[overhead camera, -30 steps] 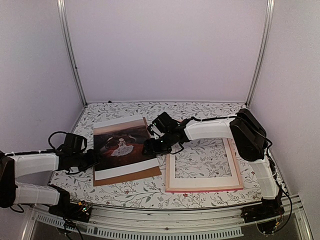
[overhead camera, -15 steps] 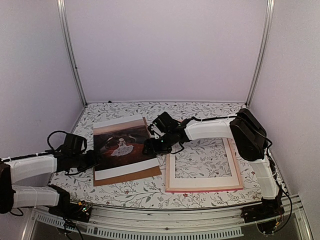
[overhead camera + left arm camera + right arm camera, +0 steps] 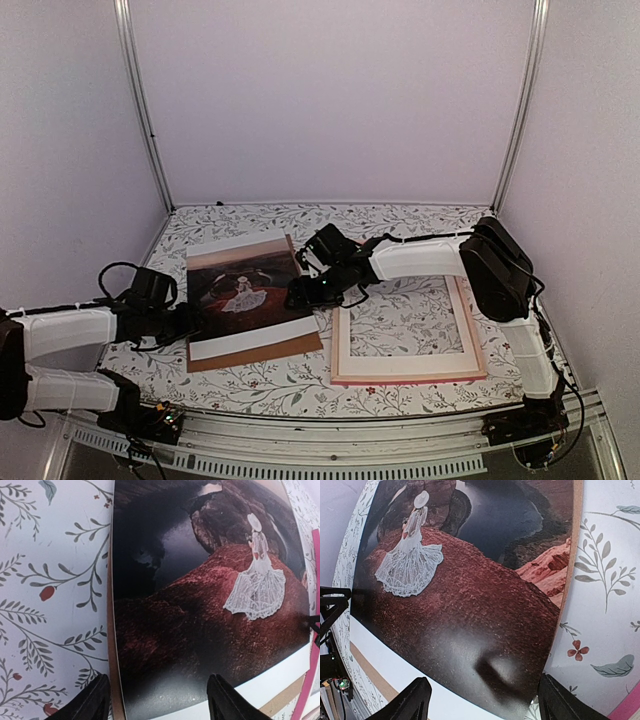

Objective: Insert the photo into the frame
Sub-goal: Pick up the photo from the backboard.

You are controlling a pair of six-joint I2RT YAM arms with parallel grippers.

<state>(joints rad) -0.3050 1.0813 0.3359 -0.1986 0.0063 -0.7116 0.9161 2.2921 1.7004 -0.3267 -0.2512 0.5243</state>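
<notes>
The photo (image 3: 245, 290), dark red-brown with a figure in a white dress, lies flat on a brown backing board (image 3: 265, 350) left of centre. The pink frame (image 3: 480, 372) lies to its right with a white mat (image 3: 345, 345) in it. My left gripper (image 3: 188, 320) is open at the photo's left edge; in the left wrist view (image 3: 159, 702) its fingertips straddle the photo (image 3: 200, 605) and board edge. My right gripper (image 3: 300, 293) is open at the photo's right edge; in the right wrist view (image 3: 487, 705) its fingertips straddle the photo's (image 3: 460, 590) corner.
The floral tablecloth (image 3: 400, 225) covers the table. White walls and metal posts (image 3: 145, 110) enclose the back and sides. The brown board's edge (image 3: 575, 540) and a pink frame corner (image 3: 627, 707) lie close to the right fingers.
My left gripper has crept slightly right toward the photo's left edge. The right arm and the photo have not visibly moved.
</notes>
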